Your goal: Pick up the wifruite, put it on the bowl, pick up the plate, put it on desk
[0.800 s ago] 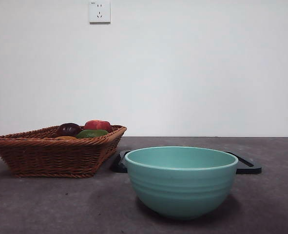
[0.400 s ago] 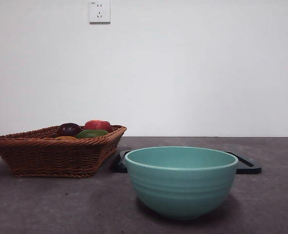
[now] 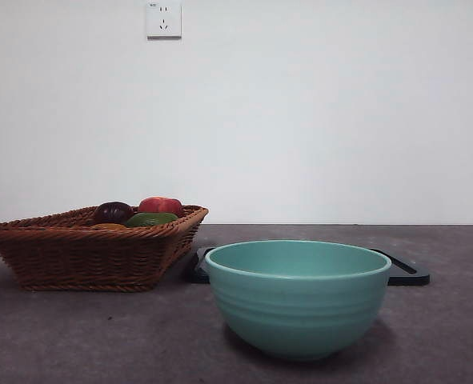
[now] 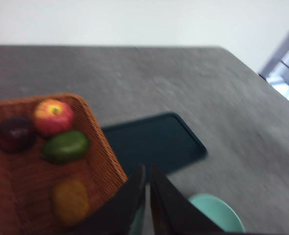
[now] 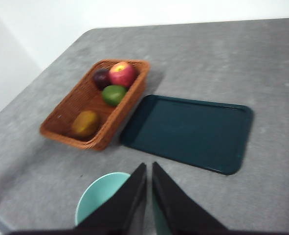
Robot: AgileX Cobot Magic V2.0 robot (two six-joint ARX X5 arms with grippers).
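Wifruite [image 5: 85,123] lies in basket [image 5: 66,117], bowl [image 3: 298,298] empty; no step done. Left gripper [image 4: 147,172] and right gripper [image 5: 149,169] closed, empty.

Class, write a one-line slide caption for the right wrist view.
Shut right claw above mint bowl; wifruite in wicker basket beside dark tray.

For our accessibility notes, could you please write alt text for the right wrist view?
A wicker basket on a grey desk holds an orange-brown wifruite, a green, a red and a dark purple fruit. A dark tray lies beside it, a mint-green bowl nearer the right hand.
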